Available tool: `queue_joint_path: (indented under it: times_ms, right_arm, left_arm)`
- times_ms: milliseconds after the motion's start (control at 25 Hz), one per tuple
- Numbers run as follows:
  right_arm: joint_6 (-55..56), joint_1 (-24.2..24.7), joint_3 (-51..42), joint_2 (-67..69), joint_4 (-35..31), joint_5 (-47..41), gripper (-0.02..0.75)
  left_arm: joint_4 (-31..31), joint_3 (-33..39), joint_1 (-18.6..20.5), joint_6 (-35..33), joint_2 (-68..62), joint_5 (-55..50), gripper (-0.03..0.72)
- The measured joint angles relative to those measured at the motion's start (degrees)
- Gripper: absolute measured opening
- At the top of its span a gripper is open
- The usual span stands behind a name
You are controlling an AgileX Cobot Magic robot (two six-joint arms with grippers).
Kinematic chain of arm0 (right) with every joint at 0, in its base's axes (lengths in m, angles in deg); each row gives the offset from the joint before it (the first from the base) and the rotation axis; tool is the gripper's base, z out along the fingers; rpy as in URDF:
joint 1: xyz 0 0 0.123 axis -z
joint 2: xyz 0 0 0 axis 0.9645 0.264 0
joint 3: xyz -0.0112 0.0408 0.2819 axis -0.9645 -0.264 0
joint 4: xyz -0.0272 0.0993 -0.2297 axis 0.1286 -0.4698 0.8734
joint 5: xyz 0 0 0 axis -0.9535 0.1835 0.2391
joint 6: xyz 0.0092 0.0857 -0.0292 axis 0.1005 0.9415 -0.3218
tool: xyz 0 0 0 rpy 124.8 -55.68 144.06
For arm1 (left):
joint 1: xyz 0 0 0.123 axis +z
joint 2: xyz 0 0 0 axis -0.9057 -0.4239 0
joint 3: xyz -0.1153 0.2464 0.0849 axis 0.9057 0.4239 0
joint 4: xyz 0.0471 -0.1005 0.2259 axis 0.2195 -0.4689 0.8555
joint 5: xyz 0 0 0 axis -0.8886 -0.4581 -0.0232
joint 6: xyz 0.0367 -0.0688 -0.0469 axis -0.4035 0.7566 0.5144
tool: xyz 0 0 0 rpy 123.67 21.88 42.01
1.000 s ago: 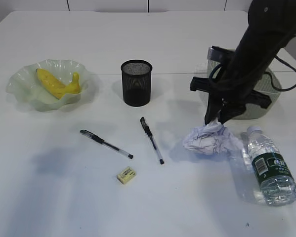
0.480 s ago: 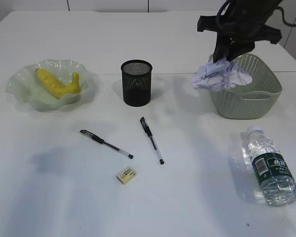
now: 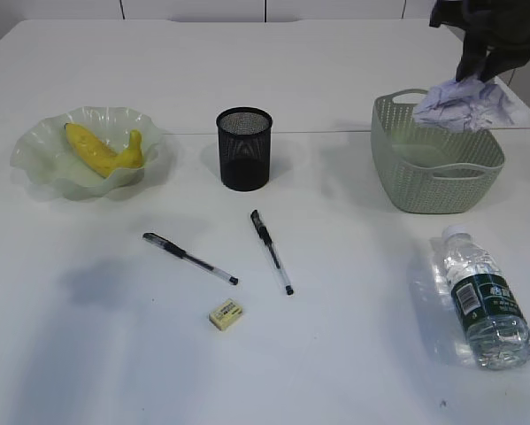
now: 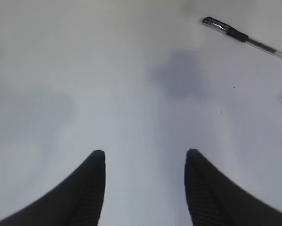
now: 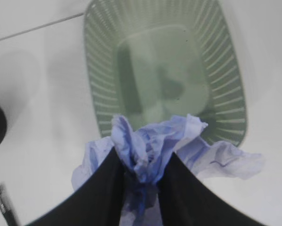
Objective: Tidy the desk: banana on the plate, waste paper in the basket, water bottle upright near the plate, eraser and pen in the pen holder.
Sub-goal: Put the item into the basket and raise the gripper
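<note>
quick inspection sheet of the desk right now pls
surface: white table, some dark shadow patches
job's things: banana on plate; two pens and eraser lying loose; pen holder upright; water bottle on its side; waste paper held above basket
clutter: nothing seen
grippers: right pincer shut on waste paper; left pincer open, nothing in it
cables: nothing seen
surroundings: white wall panels behind

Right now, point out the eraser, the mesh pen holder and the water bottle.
eraser (image 3: 226,314), exterior view, top face.
mesh pen holder (image 3: 244,159), exterior view, front wall.
water bottle (image 3: 481,301), exterior view, green label.
</note>
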Motion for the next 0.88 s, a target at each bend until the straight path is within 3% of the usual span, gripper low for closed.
queue_joint_path:
  times_ms: [320,880]
  right_arm:
    - [0.2,1.6,2.9,5.8,-0.3,2.9,0.18]
    - [0.2,1.6,17.9,19.4,-0.5,3.7,0.185]
  left_arm:
    - [0.0,0.0,0.0,0.0,-0.6,2.1,0.37]
    - [0.0,0.0,0.0,0.0,-2.4,2.6,0.37]
